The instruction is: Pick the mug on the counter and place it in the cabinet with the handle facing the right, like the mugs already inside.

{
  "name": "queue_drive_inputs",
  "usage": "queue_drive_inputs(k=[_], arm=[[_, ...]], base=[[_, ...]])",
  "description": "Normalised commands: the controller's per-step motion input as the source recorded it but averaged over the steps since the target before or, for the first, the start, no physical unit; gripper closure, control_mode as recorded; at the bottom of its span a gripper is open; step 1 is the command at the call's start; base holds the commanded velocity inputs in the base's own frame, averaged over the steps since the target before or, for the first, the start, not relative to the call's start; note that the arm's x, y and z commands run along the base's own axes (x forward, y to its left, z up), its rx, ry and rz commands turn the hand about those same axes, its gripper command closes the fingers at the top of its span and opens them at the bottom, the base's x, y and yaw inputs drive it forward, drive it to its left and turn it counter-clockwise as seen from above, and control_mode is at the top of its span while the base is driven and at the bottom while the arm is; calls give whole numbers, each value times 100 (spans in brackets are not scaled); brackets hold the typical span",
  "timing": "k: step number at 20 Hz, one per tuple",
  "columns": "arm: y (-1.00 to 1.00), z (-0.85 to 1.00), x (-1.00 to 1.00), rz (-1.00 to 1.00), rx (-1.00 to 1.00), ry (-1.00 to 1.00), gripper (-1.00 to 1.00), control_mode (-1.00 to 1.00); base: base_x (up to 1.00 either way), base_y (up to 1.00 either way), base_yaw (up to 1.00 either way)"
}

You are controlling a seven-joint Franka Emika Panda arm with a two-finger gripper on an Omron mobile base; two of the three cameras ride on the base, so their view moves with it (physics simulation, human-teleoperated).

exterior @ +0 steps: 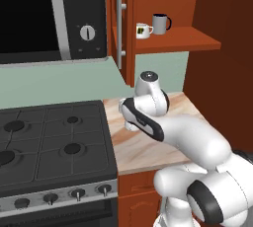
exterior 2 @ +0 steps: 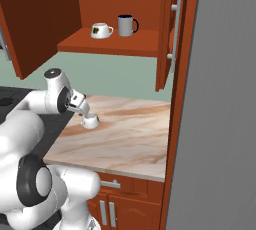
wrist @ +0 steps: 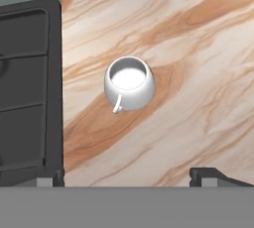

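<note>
Mug (wrist: 129,83) upright, handle (wrist: 117,106) toward claw (wrist: 129,177)

The white arm (exterior: 197,157) rises from the lower right of the frame and bends toward the centre, its wrist over the marble counter (exterior: 143,147) beside the black stove (exterior: 54,142) at the lower left. A microwave (exterior: 54,18) fills the upper left. At the upper right, the open reddish-brown cabinet (exterior: 173,41) has a door with a silver bar handle (exterior: 119,26), and on its shelf a white mug (exterior: 143,30) stands just left of a taller grey mug (exterior: 160,23).
</note>
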Motion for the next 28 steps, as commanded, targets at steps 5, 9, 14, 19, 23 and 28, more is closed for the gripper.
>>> queue_drive_inputs(k=[5,9,14,19,23,28], arm=[[0,-18,9,0,0,3,-100,-100],[3,-23,13,0,0,5,-100,-100],[2,-17,11,0,0,3,-100,-100],[0,-9,8,0,0,0,-100,-100],[0,-7,10,0,0,0,-100,-100],[0,-11,8,0,0,0,-100,-100]], base=[[0,0,0],[0,0,0],[0,0,0],[0,0,0],[0,0,0],[0,0,0]])
